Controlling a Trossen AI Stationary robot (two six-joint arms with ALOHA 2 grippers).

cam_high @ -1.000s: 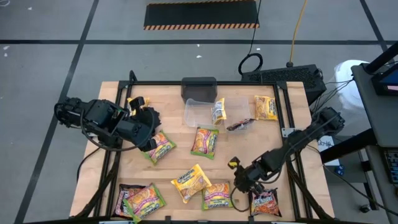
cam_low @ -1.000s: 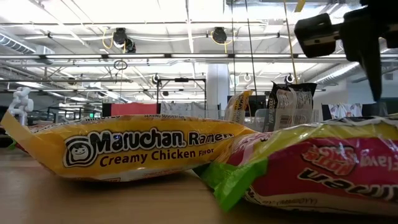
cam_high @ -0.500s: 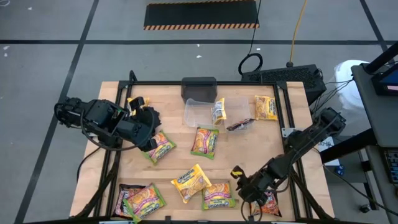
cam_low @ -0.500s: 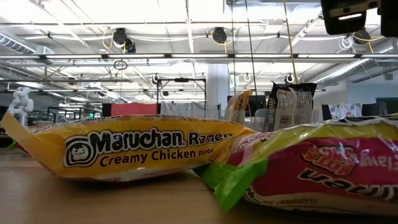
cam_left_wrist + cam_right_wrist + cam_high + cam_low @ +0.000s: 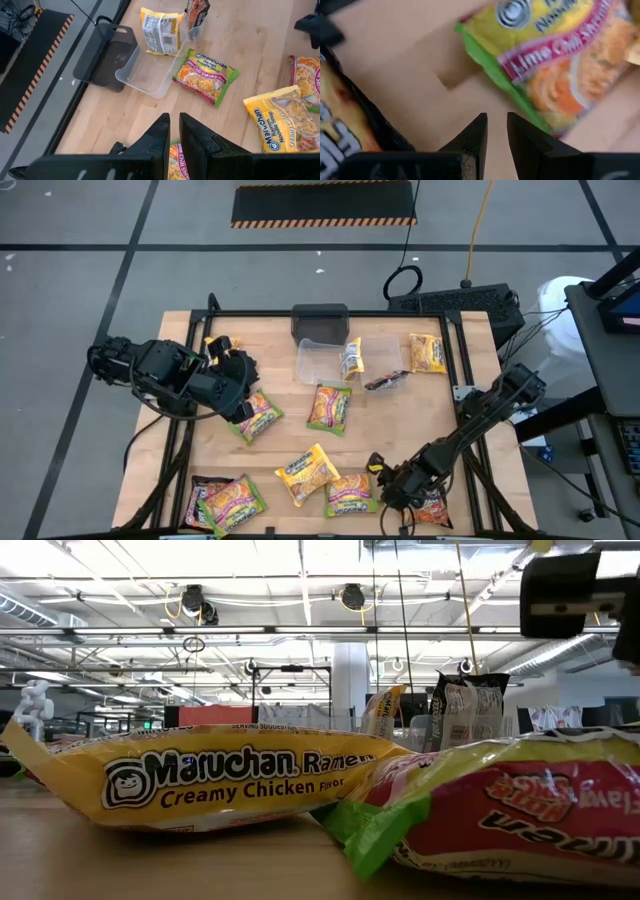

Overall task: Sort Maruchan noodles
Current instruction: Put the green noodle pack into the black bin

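We saw the right gripper (image 5: 385, 492) low over the near edge of the wooden table (image 5: 290, 435), between a green-edged Lime Chili Shrimp packet (image 5: 349, 494) and a dark packet with red (image 5: 432, 505); in the right wrist view its two fingers (image 5: 470, 137) stood a narrow gap apart with only bare wood between them, gripping nothing, the green-edged packet (image 5: 555, 65) to one side and the dark packet (image 5: 342, 130) to the other. The left gripper (image 5: 243, 410) waited over the table's left part, high above another green-edged packet (image 5: 258, 416); in the left wrist view its fingers (image 5: 161, 135) were likewise nearly together and empty, with that packet (image 5: 175, 162) showing beneath them. The remaining noodles lay scattered: a yellow Creamy Chicken packet (image 5: 307, 471) near the front middle, a green-edged one (image 5: 330, 406) at the centre, two overlapping packets (image 5: 226, 502) at the front left corner, and a yellow one (image 5: 427, 353) at the far right. A yellow packet (image 5: 352, 358) stood upright in the left of two clear tubs (image 5: 320, 360), the right-hand tub holding a dark packet (image 5: 385, 381). A dark grey box (image 5: 320, 320) sat at the far edge, touching the left tub.
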